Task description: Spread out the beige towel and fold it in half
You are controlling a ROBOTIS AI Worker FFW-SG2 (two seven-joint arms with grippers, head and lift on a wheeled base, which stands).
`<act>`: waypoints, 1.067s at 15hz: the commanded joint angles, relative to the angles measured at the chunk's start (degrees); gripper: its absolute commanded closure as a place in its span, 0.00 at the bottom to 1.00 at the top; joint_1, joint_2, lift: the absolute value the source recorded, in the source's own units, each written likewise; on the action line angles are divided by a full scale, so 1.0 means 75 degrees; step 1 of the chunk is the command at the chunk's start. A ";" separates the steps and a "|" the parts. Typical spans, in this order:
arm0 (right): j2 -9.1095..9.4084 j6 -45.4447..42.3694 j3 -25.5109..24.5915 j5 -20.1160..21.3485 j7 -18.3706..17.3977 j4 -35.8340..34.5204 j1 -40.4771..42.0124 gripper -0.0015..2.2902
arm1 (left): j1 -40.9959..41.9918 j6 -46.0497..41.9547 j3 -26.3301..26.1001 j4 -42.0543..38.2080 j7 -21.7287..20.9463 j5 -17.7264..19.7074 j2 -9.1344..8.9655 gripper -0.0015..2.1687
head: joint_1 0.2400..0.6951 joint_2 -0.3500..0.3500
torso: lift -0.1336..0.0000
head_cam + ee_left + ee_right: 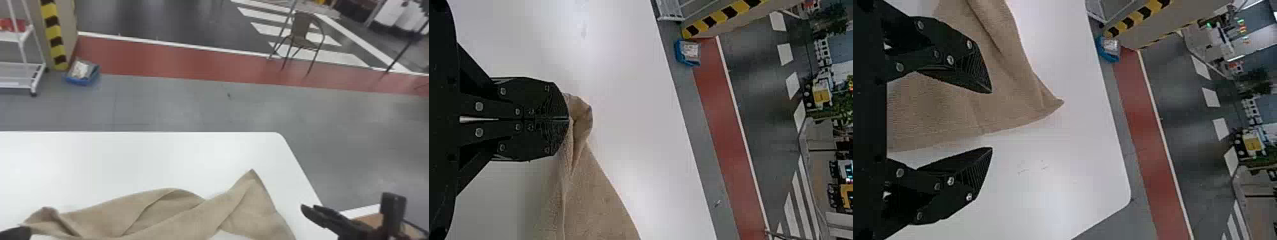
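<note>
The beige towel (178, 213) lies rumpled across the near part of the white table, one corner pointing toward the far edge on the right. At the bottom left, my left gripper (27, 230) meets the towel's left end. In the left wrist view that gripper (568, 119) is shut on a bunched bit of the towel (594, 200). My right gripper (308, 209) is just right of the towel, near the table's right edge. The right wrist view has the right gripper (991, 120) open, the towel's side edge running between its fingers and the pointed corner of the towel (1048, 102) beyond them.
The white table (127, 159) has a rounded far right corner. Beyond it on the floor are a blue bin (82, 75), a white rack (22, 63) and a chair (304, 35). A brown surface (370, 220) edged in white lies beside the right gripper.
</note>
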 commanded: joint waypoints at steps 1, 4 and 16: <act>0.0123 -0.0161 0.0135 -0.0015 -0.0580 0.0264 -0.0666 0.03 | 0.0012 0.0005 -0.0066 -0.0008 0.0000 -0.0012 0.0000 0.63 | 1.00 0.00 | 1.00; 0.0076 -0.1122 0.0487 0.0207 -0.0908 0.1178 -0.1393 0.04 | -0.0187 0.0005 -0.0159 0.0121 -0.0083 -0.0048 0.0012 0.63 | 1.00 0.00 | 1.00; -0.0510 -0.3513 0.2584 0.3243 -0.1669 0.5655 -0.4065 0.17 | -0.0797 0.0028 -0.0405 0.0766 -0.0375 -0.0071 0.0094 0.63 | 1.00 0.07 | 1.00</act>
